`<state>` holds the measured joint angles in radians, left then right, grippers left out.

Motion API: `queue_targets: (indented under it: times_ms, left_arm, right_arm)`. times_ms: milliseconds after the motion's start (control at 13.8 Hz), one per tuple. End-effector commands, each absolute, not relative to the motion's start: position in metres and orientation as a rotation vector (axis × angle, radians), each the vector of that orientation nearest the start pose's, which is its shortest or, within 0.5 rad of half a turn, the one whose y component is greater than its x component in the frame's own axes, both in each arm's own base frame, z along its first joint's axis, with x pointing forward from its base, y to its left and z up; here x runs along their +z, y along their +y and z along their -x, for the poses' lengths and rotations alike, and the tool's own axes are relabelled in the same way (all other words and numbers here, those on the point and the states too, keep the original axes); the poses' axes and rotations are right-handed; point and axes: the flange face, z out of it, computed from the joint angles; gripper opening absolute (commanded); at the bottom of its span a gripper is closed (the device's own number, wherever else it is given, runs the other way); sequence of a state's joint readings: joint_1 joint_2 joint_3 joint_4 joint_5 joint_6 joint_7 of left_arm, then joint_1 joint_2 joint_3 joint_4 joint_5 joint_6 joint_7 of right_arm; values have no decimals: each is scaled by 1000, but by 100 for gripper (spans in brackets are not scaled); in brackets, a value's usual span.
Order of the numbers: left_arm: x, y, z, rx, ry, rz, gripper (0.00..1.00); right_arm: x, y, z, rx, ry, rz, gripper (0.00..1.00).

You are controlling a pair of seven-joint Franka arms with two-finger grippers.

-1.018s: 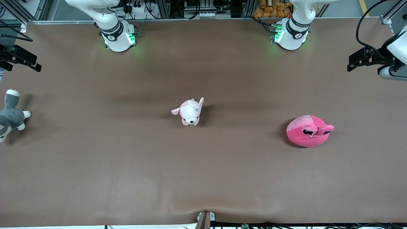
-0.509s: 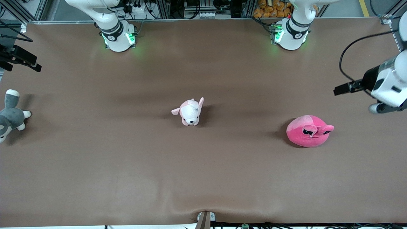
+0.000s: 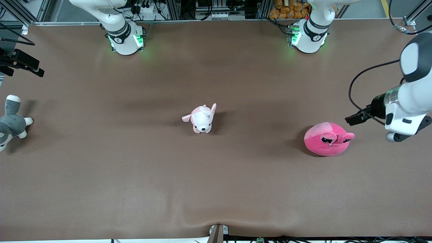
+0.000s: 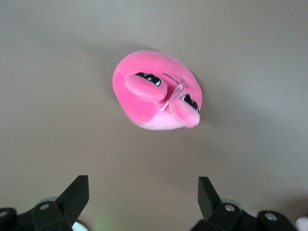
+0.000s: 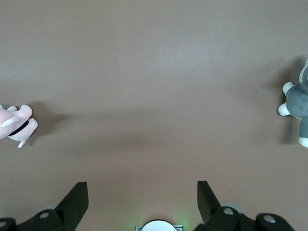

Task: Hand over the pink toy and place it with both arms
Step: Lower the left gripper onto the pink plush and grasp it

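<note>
Our left tool (image 3: 352,119) hangs over the desk (image 3: 236,189) just beside the pink toy (image 3: 328,138), toward the left arm's end, and in its wrist view its two fingers (image 4: 77,195) stand wide apart with nothing between them. We see the pink toy lying on the desk, toward the left arm's end, with its stalked black eyes and lighter patch showing; no tool touches it. In the left wrist view the pink toy (image 4: 156,91) sits ahead of the spread fingers, so we judge the arm to be lining up for the first grasp, with the handover and placing not yet begun.

Our right tool (image 5: 139,202) waits over bare desk at the right arm's end, its fingers (image 5: 74,197) likewise spread and empty.

Near the middle of the desk stands a pale pink-and-white puppy plush (image 3: 201,118), well apart from the pink toy, and a grey-and-white plush (image 3: 11,122) lies at the right arm's end.

What worries us is the round, soft body. If the left tool comes down off-centre, the fingers may pinch only a stalked eye or skid off the curve and push the toy along the desk. A shallow grip on the plush could also let it sag or drop when the right tool takes it.
</note>
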<state>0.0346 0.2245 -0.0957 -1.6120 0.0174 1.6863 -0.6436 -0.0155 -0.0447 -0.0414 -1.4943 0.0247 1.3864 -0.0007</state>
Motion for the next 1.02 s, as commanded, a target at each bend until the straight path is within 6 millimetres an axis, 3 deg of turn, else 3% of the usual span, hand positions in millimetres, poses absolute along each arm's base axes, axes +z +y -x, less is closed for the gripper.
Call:
queue_targets:
  times_ms: [0, 291, 582, 727, 945]
  left_arm:
    - [463, -26, -606, 145, -1184, 2880, 100]
    - [414, -29, -610, 39, -1684, 2667, 100]
    - [372, -19, -625, 2, -2229, 2308, 100]
    - [361, 0, -623, 20, -2349, 2172, 100]
    - [348, 17, -618, -2, -2397, 2139, 100]
  right_arm:
    - [671, -32, -522, 103, 78, 3105, 100]
    - [671, -36, -521, 105, 87, 3104, 100]
    - [670, -36, -520, 117, 90, 3105, 100]
    - [670, -33, -521, 119, 82, 3104, 100]
    - [670, -37, -520, 117, 92, 3105, 100]
